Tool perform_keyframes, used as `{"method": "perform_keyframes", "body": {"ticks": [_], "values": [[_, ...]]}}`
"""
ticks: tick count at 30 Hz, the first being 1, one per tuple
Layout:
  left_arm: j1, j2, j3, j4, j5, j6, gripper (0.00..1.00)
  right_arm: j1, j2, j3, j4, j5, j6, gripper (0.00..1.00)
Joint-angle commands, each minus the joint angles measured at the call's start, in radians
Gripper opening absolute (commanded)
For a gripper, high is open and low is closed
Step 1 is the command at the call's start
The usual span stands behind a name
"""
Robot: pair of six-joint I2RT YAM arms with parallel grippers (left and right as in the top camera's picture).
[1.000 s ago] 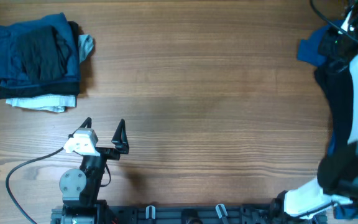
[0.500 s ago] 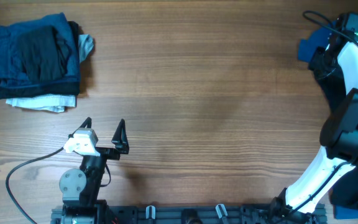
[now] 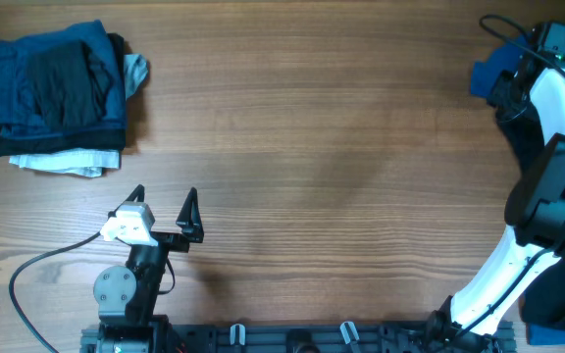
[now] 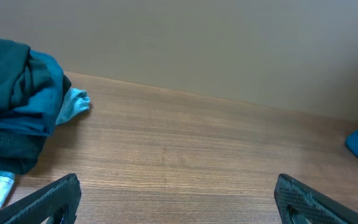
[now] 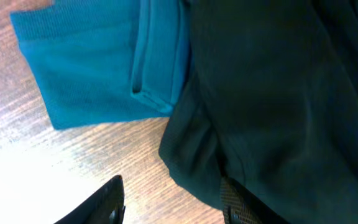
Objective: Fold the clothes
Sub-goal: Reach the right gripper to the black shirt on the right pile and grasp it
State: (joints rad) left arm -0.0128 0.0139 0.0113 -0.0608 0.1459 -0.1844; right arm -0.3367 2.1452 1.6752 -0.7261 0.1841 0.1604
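Fingers [image 5: 107, 202] apart, the right hand [image 5: 169, 193] hangs low over the black T-shirt [image 5: 278, 93], which overlaps the blue shirt [image 5: 92, 68] at the bench's [image 3: 312, 147] far right corner. Left hand [image 3: 164, 194] sits spread wide, well apart; folded pile of clothes [image 3: 57, 93] lies at the far left corner.

Robot lab: wooden table [image 3: 312, 118], mounting rail [image 3: 292, 338], plain wall [image 4: 216, 43].

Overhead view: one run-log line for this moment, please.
left gripper: open, empty | right gripper: open over black garment, beside blue shirt | folded clothes stack: far left
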Motion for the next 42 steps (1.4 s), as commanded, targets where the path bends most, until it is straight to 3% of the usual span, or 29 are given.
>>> {"method": "perform_keyframes", "body": {"ticks": [1, 31, 35, 39, 42], "values": [[0.006, -0.007, -0.006, -0.004, -0.010, 0.020, 1.00, 0.000, 0.028, -0.050, 0.029, 0.003, 0.047, 0.50], [0.006, -0.007, -0.006, -0.004, -0.010, 0.020, 1.00, -0.004, 0.032, -0.208, 0.248, 0.082, 0.086, 0.56], [0.006, -0.007, -0.006, -0.004, -0.010, 0.020, 1.00, -0.004, 0.032, -0.230, 0.267, 0.083, 0.085, 0.39], [0.006, -0.007, -0.006, -0.004, -0.010, 0.020, 1.00, -0.005, 0.032, -0.227, 0.270, 0.086, 0.077, 0.07], [0.006, -0.007, -0.006, -0.004, -0.010, 0.020, 1.00, -0.005, 0.022, -0.211, 0.262, 0.089, 0.075, 0.04]]}}
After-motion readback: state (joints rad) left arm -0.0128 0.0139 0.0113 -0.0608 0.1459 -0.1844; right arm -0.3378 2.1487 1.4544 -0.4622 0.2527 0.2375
